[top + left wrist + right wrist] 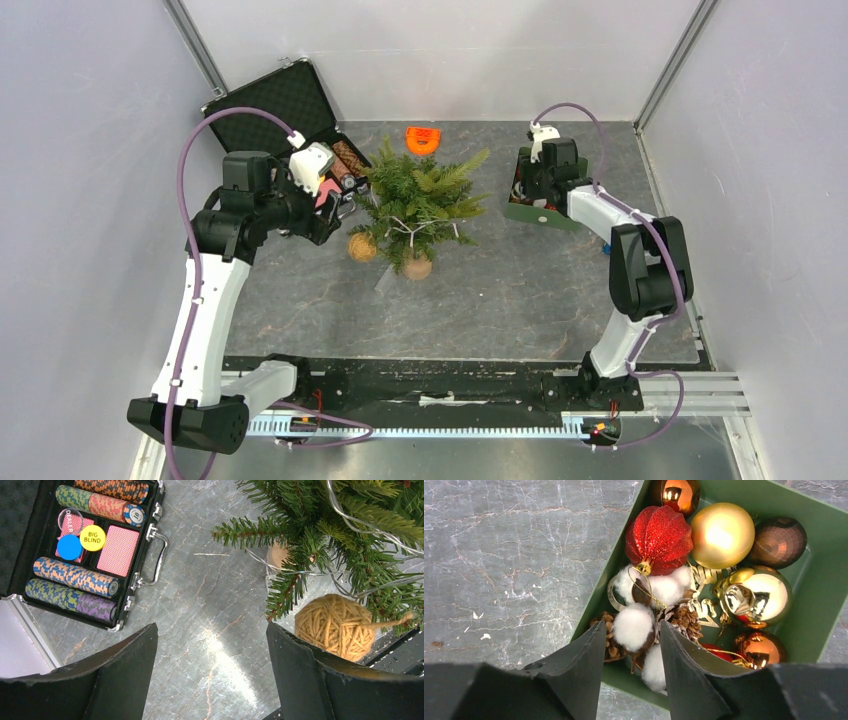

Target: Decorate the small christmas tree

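The small christmas tree [420, 200] stands mid-table on a tan stump [417, 267], with a thin clear wire strung over its green branches [350, 525]. My left gripper [212, 630] hovers open over bare table between the tree and a poker case, nothing between its fingers; it also shows in the top view [330, 205]. My right gripper [633, 625] reaches into a green tray [819, 605] of ornaments. Its jaws stand open on either side of a white cotton ball ornament [631, 626], with a small gap on the left. In the top view this gripper [530, 190] is over the tray.
An open poker chip case [90, 550] lies left of the tree. A tan yarn ball [335, 625] rests by the tree's base. The tray holds a red glitter bauble [658, 532], gold baubles [722, 535] and pinecones [681, 620]. An orange object [423, 138] sits behind the tree.
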### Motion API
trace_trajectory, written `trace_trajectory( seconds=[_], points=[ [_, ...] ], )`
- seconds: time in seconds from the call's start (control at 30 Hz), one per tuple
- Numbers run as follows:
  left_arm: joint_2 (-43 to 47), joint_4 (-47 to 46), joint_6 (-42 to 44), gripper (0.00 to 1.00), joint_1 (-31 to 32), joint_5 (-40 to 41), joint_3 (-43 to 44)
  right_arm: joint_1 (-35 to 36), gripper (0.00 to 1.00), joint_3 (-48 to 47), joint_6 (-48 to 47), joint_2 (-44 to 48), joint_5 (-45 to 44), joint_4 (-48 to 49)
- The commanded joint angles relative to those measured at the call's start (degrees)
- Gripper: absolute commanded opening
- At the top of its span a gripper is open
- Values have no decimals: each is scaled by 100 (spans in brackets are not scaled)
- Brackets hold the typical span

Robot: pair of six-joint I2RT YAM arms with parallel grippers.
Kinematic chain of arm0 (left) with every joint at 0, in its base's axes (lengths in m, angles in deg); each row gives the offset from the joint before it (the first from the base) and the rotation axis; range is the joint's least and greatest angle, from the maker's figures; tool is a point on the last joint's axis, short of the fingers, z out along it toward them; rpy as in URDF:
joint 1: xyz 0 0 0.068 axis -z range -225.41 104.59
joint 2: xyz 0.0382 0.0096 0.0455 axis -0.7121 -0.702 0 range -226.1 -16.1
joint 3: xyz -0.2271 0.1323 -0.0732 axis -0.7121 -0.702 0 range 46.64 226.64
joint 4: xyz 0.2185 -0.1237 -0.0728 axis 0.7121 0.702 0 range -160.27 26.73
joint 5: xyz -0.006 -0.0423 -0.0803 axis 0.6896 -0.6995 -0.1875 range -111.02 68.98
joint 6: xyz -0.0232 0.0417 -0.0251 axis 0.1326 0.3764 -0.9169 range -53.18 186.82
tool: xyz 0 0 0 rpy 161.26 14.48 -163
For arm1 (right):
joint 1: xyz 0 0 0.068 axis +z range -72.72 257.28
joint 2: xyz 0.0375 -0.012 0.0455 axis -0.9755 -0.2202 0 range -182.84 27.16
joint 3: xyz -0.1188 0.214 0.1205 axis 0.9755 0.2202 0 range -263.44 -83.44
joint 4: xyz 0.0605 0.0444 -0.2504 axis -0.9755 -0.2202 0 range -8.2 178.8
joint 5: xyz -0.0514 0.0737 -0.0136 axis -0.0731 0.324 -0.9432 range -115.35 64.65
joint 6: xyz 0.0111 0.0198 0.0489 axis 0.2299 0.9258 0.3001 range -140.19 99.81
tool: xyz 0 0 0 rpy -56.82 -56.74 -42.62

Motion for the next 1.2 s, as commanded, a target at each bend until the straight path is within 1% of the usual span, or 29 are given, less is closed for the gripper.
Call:
trace_trajectory(
  seconds=[0.0, 0.1, 0.2, 0.23, 0.27, 0.3, 0.37, 0.43, 0.5, 0.57, 0.73, 0.8, 0.87, 0.9, 1.0, 1.07, 1.17],
  points=[
    [109, -142, -60, 85, -32, -156, 57, 35, 45, -312, 28, -238, -5, 89],
    [132, -129, -65, 85, -30, -192, 57, 35, 45, -311, 27, -277, -35, 140],
    [132, -118, -59, 85, -32, -227, 48, 33, 39, -417, -190, -402, -13, 245],
    [131, -113, -54, 85, -32, -233, 48, 31, 36, -483, -207, -457, -26, 200],
    [134, -119, -56, 85, -32, -228, 49, 33, 30, -553, -218, -497, -67, 153],
    [136, -120, -59, 85, -34, -234, 57, 35, 20, -589, -225, -516, -109, 129],
    [147, -119, -58, 85, -32, -238, 60, 27, 9, -608, -252, -489, -208, 28],
    [158, -102, -54, 85, -32, -246, 81, 25, 4, -586, -288, -333, -296, -67],
    [153, -69, -44, 85, -32, -255, 116, 22, 0, -558, -298, -39, -380, -173],
    [165, -41, -26, 85, -32, -241, 151, 21, 0, -564, -298, 407, -340, -284],
    [208, 26, 24, 85, -32, -285, 230, 55, 0, -578, -238, 1943, 62, -330],
    [246, 21, 17, 85, -32, -350, 257, 135, 0, -582, -196, 2443, 478, -298],
    [296, 35, 1, 85, -32, -400, 309, 218, 0, -636, -66, 2873, 1099, -264],
    [329, 50, -5, 86, -32, -421, 349, 305, 0, -703, -56, 3059, 1404, -258],
    [454, 86, -44, 86, -32, -587, 454, 900, 0, -1071, -271, 3477, 1820, -402],
    [525, 96, -84, 86, -28, -776, 518, 1269, 0, -1365, -251, 3654, 2091, -428],
    [578, 150, -121, 86, -23, -1003, 583, 1709, 0, -1560, -91, 3839, 2506, -20]
  ],
)
